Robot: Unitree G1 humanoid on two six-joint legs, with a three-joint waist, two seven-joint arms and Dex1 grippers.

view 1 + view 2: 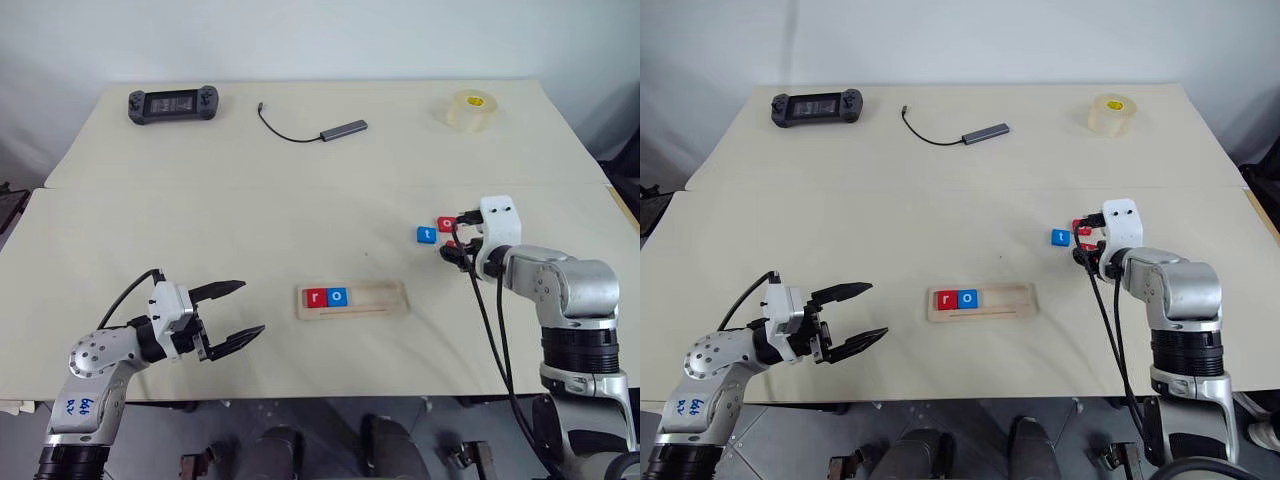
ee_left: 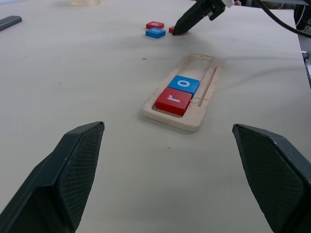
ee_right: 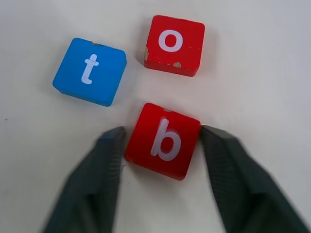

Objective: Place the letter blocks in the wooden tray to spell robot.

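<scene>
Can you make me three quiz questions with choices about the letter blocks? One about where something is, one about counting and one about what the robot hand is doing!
1. Where is the red square block with a white r?
A. In the pale wooden tray
B. Beside the roll of clear tape
C. In the left gripper

2. How many blocks lie in the tray?
A. One
B. Two
C. Four

3. What is the right gripper doing?
A. Hanging wide open over the tray
B. Holding the blue t block
C. Closing around the red b block

Answers:
1 A: r sits in the tray's groove beside the blue o block.
2 B: only r and o are there.
3 C: its fingers flank both sides of b.
</scene>
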